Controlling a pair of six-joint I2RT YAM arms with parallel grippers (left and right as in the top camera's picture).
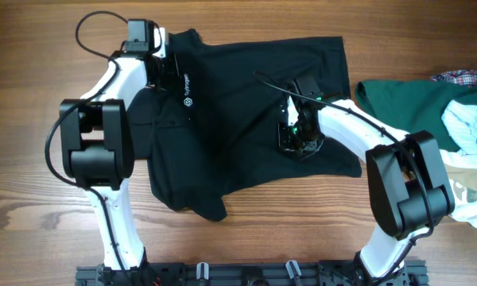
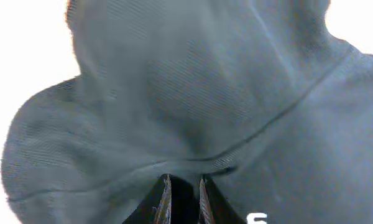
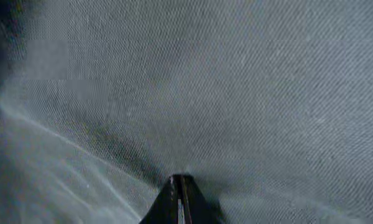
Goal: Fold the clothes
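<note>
The clothes, a black polo shirt with a small white logo, lie spread and rumpled across the middle of the wooden table. My left gripper is at the shirt's upper left by the collar. In the left wrist view its jaws stand narrow, with bunched fabric drawn in at their tips. My right gripper rests on the shirt's right half. In the right wrist view it is shut tight, with the cloth puckered and creased at its tip.
A dark green garment lies just right of the shirt, with a pale blue and white one, a plaid piece and a cream cloth heaped at the right edge. Bare wood shows at the left and front.
</note>
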